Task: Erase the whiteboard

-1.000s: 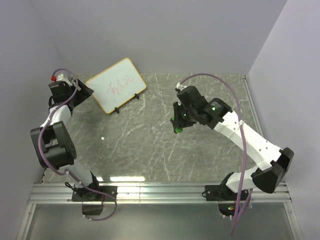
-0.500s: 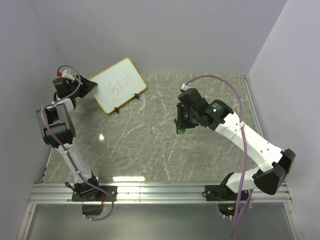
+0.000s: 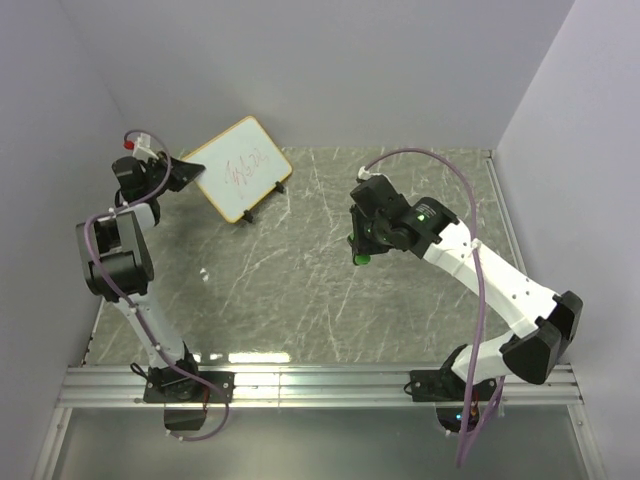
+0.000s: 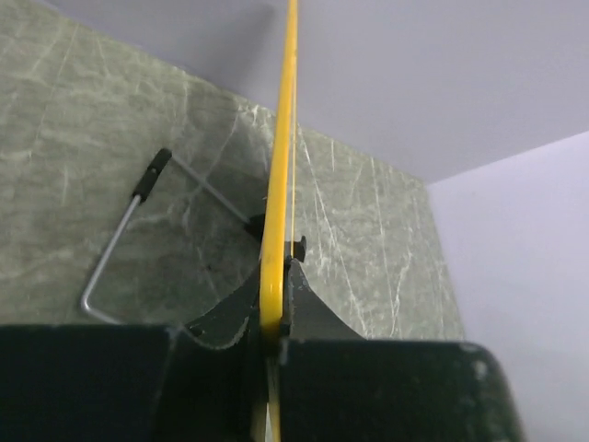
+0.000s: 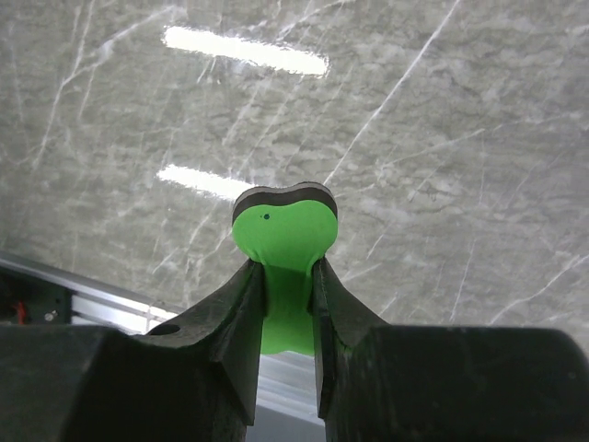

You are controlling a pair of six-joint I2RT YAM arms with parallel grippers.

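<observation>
The whiteboard (image 3: 240, 168), wood-framed with red scribbles, stands tilted at the back left of the table. My left gripper (image 3: 188, 172) is shut on its left edge. In the left wrist view the frame shows edge-on as a yellow strip (image 4: 281, 166) pinched between the fingers of the left gripper (image 4: 273, 276). My right gripper (image 3: 360, 248) hovers over the table's middle, well to the right of the board. It is shut on a small green eraser (image 3: 361, 259). The right wrist view shows the eraser (image 5: 285, 230) with its dark felt side away from the camera, clamped at the waist by the right gripper (image 5: 287, 272).
The board's wire stand (image 4: 110, 262) with a black foot (image 4: 154, 173) shows behind it above the marble table (image 3: 300, 290). Grey walls close in at the back and both sides. An aluminium rail (image 3: 320, 385) runs along the near edge.
My left gripper closed on the board's left edge, and the board has swung and shifted a little to the right. The right arm with the eraser has barely moved.
</observation>
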